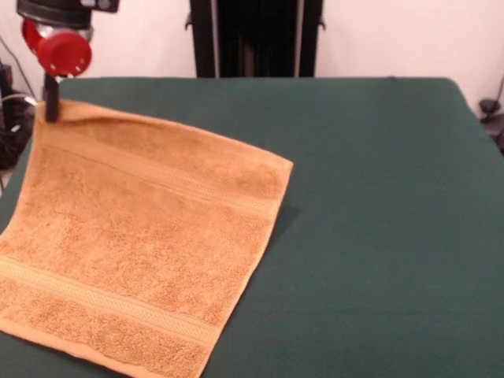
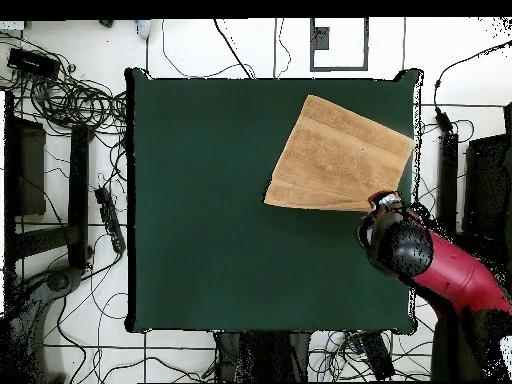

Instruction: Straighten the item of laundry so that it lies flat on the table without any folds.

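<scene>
The gripper (image 1: pixel 52 106) met the towel (image 1: pixel 150 228) at its 11 o'clock corner on the table (image 1: pixel 378 197); the jaws were closed on the cloth.

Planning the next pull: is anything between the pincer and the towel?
No. In the front view the pincer sits right at the towel's far corner on the table, with nothing between them; it grips the cloth.
</scene>
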`<move>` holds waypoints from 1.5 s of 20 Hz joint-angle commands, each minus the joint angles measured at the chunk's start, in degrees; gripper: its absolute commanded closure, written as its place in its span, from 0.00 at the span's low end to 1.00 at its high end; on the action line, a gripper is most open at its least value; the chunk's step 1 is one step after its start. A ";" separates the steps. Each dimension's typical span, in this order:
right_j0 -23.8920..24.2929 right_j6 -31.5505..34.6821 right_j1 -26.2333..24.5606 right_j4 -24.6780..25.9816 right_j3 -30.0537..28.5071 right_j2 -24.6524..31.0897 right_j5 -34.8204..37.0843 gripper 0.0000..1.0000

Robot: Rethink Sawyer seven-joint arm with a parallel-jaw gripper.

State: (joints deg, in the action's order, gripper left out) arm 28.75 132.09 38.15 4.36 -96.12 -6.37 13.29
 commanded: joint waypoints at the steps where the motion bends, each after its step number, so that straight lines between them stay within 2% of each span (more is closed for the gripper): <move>1: 1.34 0.35 0.75 1.81 -7.11 5.83 3.25 1.00; 2: 1.75 0.12 0.78 1.94 -7.28 6.35 3.05 1.00; 3: 2.15 -0.11 0.81 2.07 -7.45 6.86 2.84 0.00; 8: 3.58 -0.35 0.77 2.36 -8.11 8.76 2.13 0.00; 14: 2.99 1.82 -1.11 0.73 -7.04 8.82 3.04 0.00; 20: 2.45 1.06 -1.62 0.89 -5.41 8.78 4.22 0.00; 23: 1.37 0.76 -3.51 -0.07 -1.50 8.06 8.30 0.00; 30: -1.26 1.10 -11.96 -1.64 11.20 6.24 17.16 0.00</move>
State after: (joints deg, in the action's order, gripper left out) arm 31.58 132.09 35.09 4.56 -92.28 -5.77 18.24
